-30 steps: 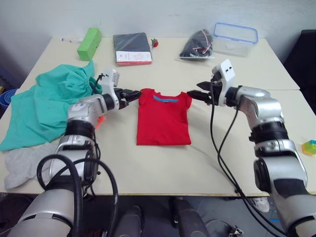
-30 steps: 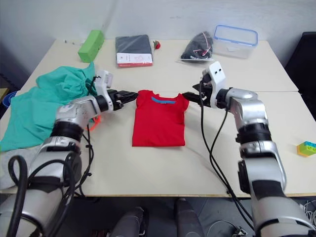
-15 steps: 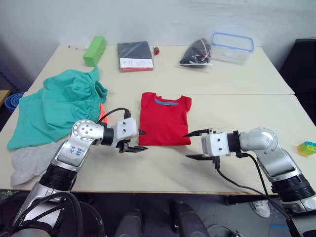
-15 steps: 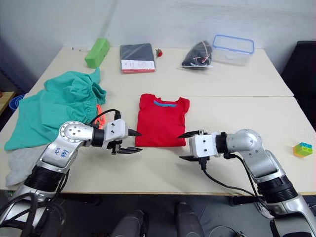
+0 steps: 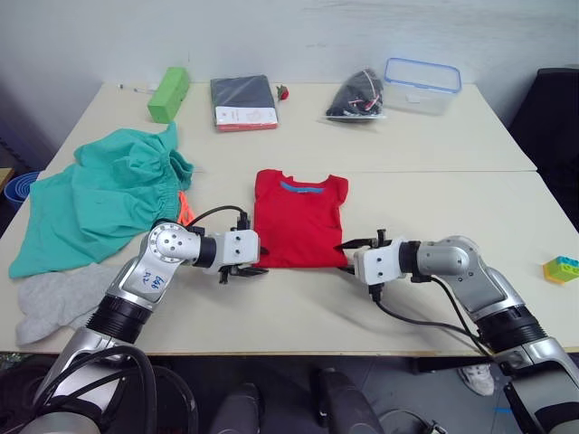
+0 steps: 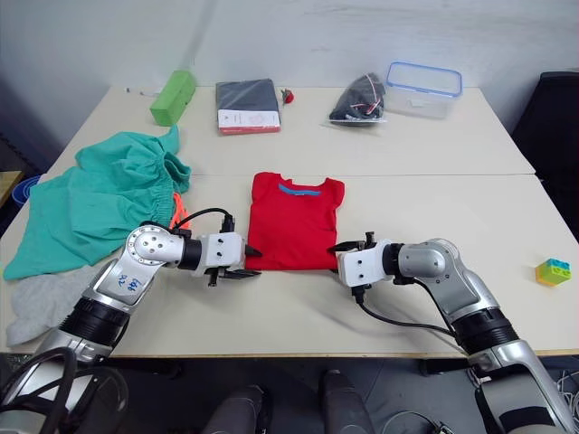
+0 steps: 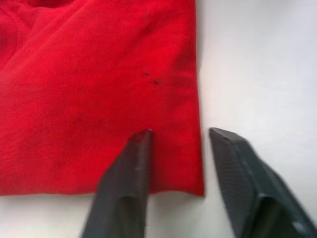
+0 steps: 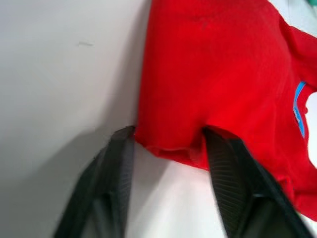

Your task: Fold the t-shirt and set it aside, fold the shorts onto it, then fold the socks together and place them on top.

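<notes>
Two pale beige counters (image 5: 434, 154) are pushed together before a plain white wall, with a seam running between them. At the far left edge of the counter a blue object (image 5: 13, 185) is partly seen below it, and at the right side something dark (image 5: 554, 113) stands beside the counter.

On the left the teal shorts (image 5: 95, 194) are spread in loose folds, their gathered waistband turned toward the centre and the orange drawstring (image 5: 185, 210) showing there. The grey socks (image 5: 54, 294) are laid at the near left corner, touching the shorts. At the far edge a green block (image 5: 169, 93) is placed, then a dark flat packet with a white and red label (image 5: 242, 102), a small red object (image 5: 282, 91) just beside it, a clear bag holding dark things (image 5: 357, 93), and a clear tub with a blue rim (image 5: 422, 83), whose contents cannot be told.

The red t-shirt (image 5: 298, 219) is laid flat in the middle, folded narrow, its long axis running away from the robot, the blue neck band at the far end.

The left tool (image 5: 253, 264) is set at the near left corner of the t-shirt with its fingers (image 7: 130, 171) spread, one lying on the cloth and one on the bare counter. The right tool (image 5: 348, 258) is at the near right corner, also spread, with the hem corner between its fingers (image 8: 118, 171). A small coloured toy block (image 5: 563, 268) is seen near the right edge.
</notes>
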